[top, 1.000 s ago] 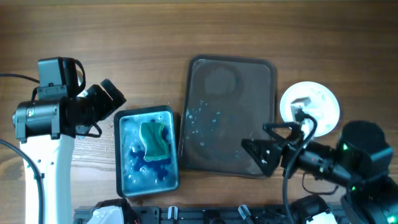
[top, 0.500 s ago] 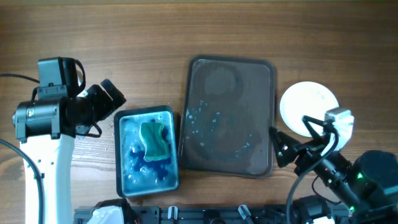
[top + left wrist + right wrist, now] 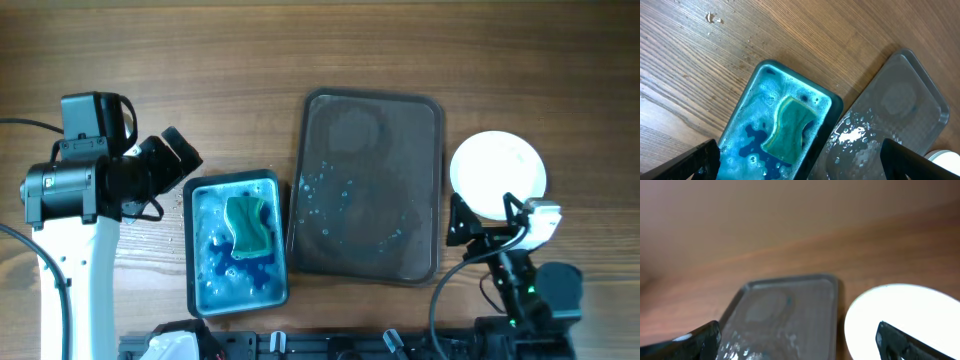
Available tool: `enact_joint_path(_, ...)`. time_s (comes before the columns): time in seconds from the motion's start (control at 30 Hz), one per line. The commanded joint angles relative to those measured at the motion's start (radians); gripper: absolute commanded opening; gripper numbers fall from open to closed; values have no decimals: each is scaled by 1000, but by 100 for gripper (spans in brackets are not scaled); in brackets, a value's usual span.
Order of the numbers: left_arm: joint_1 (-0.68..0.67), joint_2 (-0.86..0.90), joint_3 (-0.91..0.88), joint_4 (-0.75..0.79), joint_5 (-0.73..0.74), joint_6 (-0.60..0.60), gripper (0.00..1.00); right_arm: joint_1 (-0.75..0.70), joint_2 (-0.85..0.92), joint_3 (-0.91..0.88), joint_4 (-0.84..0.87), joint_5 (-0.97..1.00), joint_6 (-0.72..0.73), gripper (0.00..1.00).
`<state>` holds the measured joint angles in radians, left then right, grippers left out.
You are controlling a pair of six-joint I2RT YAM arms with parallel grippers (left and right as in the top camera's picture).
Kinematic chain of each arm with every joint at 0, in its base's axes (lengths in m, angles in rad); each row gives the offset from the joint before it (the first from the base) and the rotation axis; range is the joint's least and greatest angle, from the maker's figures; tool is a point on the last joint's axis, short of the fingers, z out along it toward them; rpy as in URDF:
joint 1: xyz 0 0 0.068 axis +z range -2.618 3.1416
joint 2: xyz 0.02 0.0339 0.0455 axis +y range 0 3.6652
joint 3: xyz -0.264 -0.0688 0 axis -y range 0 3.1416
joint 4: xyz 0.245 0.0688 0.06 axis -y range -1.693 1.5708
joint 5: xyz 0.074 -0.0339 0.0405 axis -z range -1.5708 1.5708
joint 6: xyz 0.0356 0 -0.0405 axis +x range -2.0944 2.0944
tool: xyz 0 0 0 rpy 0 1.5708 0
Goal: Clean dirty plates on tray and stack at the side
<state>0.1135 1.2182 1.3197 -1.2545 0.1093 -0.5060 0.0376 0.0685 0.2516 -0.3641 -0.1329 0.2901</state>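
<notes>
The dark tray lies mid-table, wet with droplets and bluish specks, with no plate on it. A round white plate rests on the wood just right of the tray; how many are stacked there I cannot tell. My right gripper stands open at the plate's near edge, empty. In the right wrist view the tray and the plate lie ahead of the open right gripper. My left gripper hangs open and empty, left of the tray. Its wrist view shows the teal tub between its spread fingertips.
A teal tub of blue soapy water holds a green sponge, close against the tray's left side. The left wrist view shows the tub and the sponge. Arm bases and cables line the table's front edge.
My right arm has moved right and down from over the tray's front right corner to the white plate's near edge. The left arm has not moved.
</notes>
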Motion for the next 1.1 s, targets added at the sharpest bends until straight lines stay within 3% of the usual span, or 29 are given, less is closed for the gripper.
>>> enact_joint_path(0.0,6,-5,14,1,-10,8,100,4,-63,-125,127,21,9,100)
enact_joint_path(0.2,6,-5,14,1,-10,8,100,4,-66,-248,374,26,5,100)
enact_joint_path(1.07,6,-19,10,5,-10,8,100,4,-65,-246,372,25,1,100)
